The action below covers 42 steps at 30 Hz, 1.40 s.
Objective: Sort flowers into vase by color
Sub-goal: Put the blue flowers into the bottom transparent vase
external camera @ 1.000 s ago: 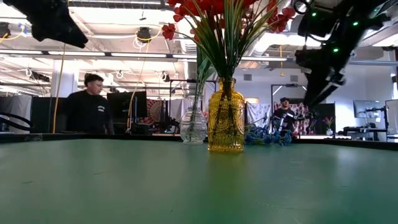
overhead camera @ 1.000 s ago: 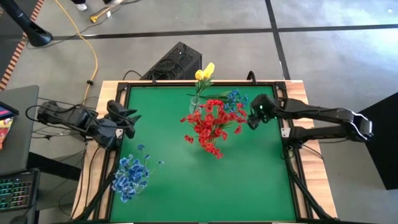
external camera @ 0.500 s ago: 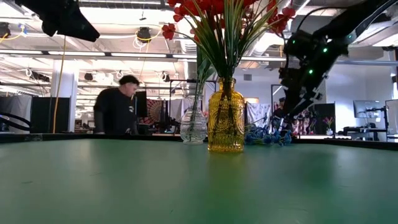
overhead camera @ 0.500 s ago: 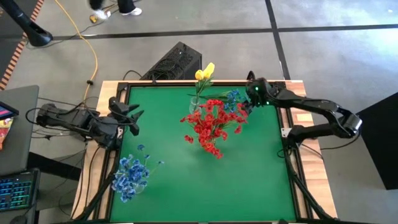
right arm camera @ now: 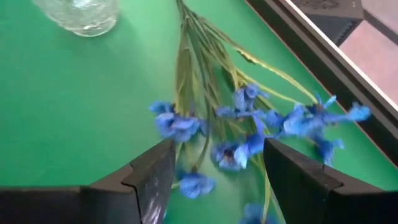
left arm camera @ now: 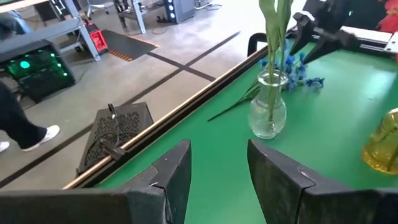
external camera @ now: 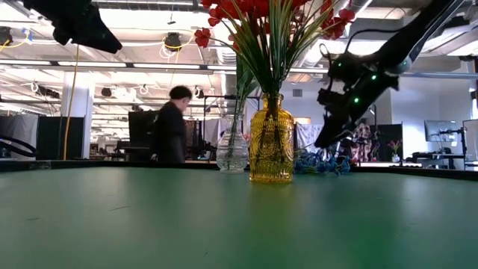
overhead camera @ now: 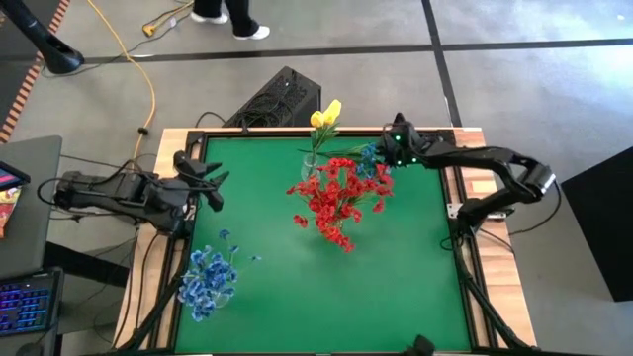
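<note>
High view: the green table (overhead camera: pixel 396 277) has a yellow vase (external camera: pixel 271 139) near the middle, full of red flowers (overhead camera: pixel 338 198). They stand up and spread out over it. Just behind it is a clear vase (left arm camera: pixel 268 112) with a yellow flower (overhead camera: pixel 325 116) standing up in it.

A loose blue spray (right arm camera: pixel 249 140) lies flat on the table near the far right corner, close to the edge. Its long stems run toward the clear vase, and its blue blooms point toward the right side of the table. More blue flowers (overhead camera: pixel 206 279) sit in a bunch at the near left corner.

The right gripper (overhead camera: pixel 388 158) is right over the loose blue spray. Its fingers (right arm camera: pixel 149 180) are wide apart, one on each side of the blooms, and hold nothing.

The left gripper (overhead camera: pixel 216 184) waits over the left edge of the table, aimed at the vases. Its fingers (left arm camera: pixel 177 171) are apart and hold nothing.

A person (external camera: pixel 170 133) walks behind the table.
</note>
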Each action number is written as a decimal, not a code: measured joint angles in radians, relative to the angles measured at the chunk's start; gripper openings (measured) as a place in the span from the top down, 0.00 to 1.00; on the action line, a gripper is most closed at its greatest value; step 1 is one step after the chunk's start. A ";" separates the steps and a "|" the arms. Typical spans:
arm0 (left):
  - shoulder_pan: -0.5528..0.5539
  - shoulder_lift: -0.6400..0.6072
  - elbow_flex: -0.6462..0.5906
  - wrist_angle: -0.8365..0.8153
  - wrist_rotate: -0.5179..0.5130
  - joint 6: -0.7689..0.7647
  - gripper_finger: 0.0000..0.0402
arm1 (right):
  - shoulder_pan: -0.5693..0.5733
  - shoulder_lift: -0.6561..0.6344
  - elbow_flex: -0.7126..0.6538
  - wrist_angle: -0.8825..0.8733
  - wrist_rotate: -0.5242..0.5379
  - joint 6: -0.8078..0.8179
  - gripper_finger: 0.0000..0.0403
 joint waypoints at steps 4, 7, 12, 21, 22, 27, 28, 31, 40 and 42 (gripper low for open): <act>0.024 0.000 0.000 0.048 0.034 0.043 0.64 | -0.001 0.071 0.000 0.087 0.003 -0.004 0.33; 0.035 0.000 0.000 0.076 0.056 0.064 0.64 | -0.002 0.114 0.003 0.105 0.008 -0.031 0.33; 0.048 0.000 0.000 0.103 0.079 0.095 0.64 | 0.001 0.204 0.046 0.060 0.031 -0.045 0.34; 0.054 0.000 0.000 0.104 0.079 0.095 0.64 | 0.017 0.286 0.131 -0.122 0.047 -0.045 0.77; 0.054 0.000 0.000 0.104 0.080 0.095 0.64 | 0.018 0.279 0.134 -0.141 0.058 -0.045 0.83; 0.054 0.000 0.000 0.103 0.100 0.106 0.64 | 0.016 0.204 0.147 -0.287 0.142 0.015 0.94; 0.054 0.000 0.000 0.104 0.102 0.106 0.64 | 0.016 0.184 0.154 -0.338 0.166 0.027 0.93; 0.054 0.000 0.000 0.103 0.103 0.122 0.64 | 0.023 0.113 0.199 -0.498 0.266 0.061 0.91; 0.054 0.000 0.000 0.103 0.104 0.147 0.64 | 0.091 -0.133 0.221 -0.686 0.515 0.219 0.95; 0.054 0.000 0.000 0.100 0.104 0.147 0.64 | 0.105 -0.192 0.221 -0.681 0.553 0.247 0.94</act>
